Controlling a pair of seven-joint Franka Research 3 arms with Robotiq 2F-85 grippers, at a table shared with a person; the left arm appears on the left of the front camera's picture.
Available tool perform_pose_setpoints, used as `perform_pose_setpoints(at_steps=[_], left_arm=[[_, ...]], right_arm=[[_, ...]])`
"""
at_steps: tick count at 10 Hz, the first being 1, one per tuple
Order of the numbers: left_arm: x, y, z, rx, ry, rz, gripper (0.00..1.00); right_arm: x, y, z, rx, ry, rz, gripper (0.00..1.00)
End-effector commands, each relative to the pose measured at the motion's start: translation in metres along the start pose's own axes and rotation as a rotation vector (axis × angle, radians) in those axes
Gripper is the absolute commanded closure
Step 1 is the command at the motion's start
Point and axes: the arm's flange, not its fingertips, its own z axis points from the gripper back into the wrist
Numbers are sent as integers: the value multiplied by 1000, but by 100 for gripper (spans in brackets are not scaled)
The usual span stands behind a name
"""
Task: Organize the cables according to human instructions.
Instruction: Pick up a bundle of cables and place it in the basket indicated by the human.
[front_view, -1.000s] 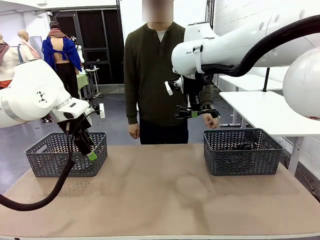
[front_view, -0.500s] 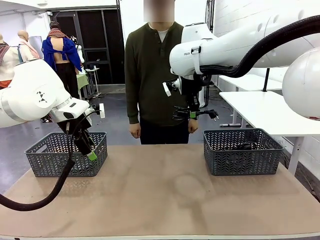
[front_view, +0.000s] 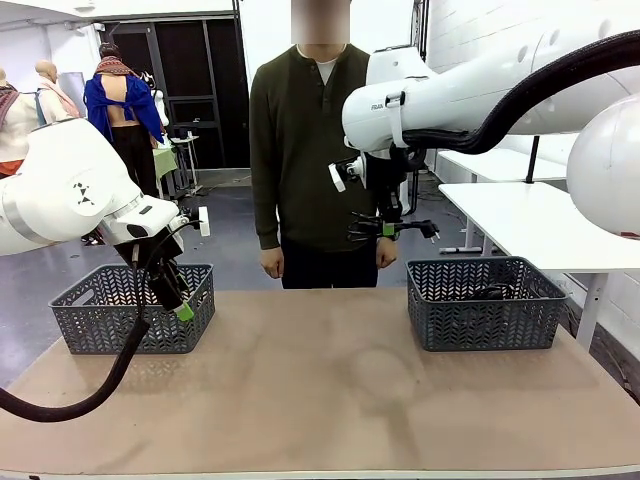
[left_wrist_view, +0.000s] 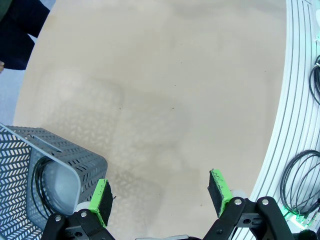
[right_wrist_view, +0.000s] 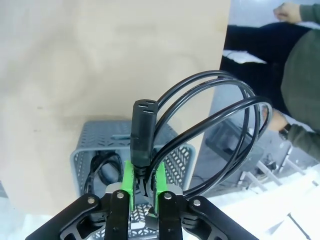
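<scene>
High above the table, in front of the human (front_view: 310, 150), my right gripper (front_view: 388, 229) is shut on a black cable (front_view: 362, 233). In the right wrist view the green pads (right_wrist_view: 129, 179) pinch this cable (right_wrist_view: 216, 131) just behind its chunky plug, and its loops hang off to the side. Another coiled cable (front_view: 494, 292) lies in the right grey basket (front_view: 450, 325), off to the right of the held one (right_wrist_view: 102, 170). My left gripper (front_view: 183, 310) hangs open beside the left grey basket (front_view: 95, 325); nothing is between its fingers (left_wrist_view: 160, 195). A black cable (left_wrist_view: 37, 186) lies in that basket (left_wrist_view: 75, 160).
The human stands at the table's far edge with both arms down, hands (front_view: 269, 263) at the sides. The brown tabletop (front_view: 320, 390) stretches between the two baskets. Thin black wires (left_wrist_view: 300, 180) lie beyond the table's ribbed edge in the left wrist view. White tables stand at the back right.
The human's hand, close to my right gripper a second ago, has dropped to the side. My right gripper keeps the cable and has shifted only slightly. The left arm is still.
</scene>
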Motion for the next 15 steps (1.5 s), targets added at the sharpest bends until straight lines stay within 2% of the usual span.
perform_pose_setpoints(at_steps=[1, 9, 11, 15], left_arm=[[0, 0, 1, 4, 3, 2, 0], [0, 0, 1, 4, 3, 2, 0], [0, 0, 1, 4, 3, 2, 0], [0, 0, 1, 4, 3, 2, 0]], right_arm=[[-35, 23, 0, 15, -28, -33, 100], [-123, 54, -27, -2, 8, -136, 100], [-135, 64, -35, 16, -19, -149, 100], [-149, 70, -60, 0, -8, -122, 100]])
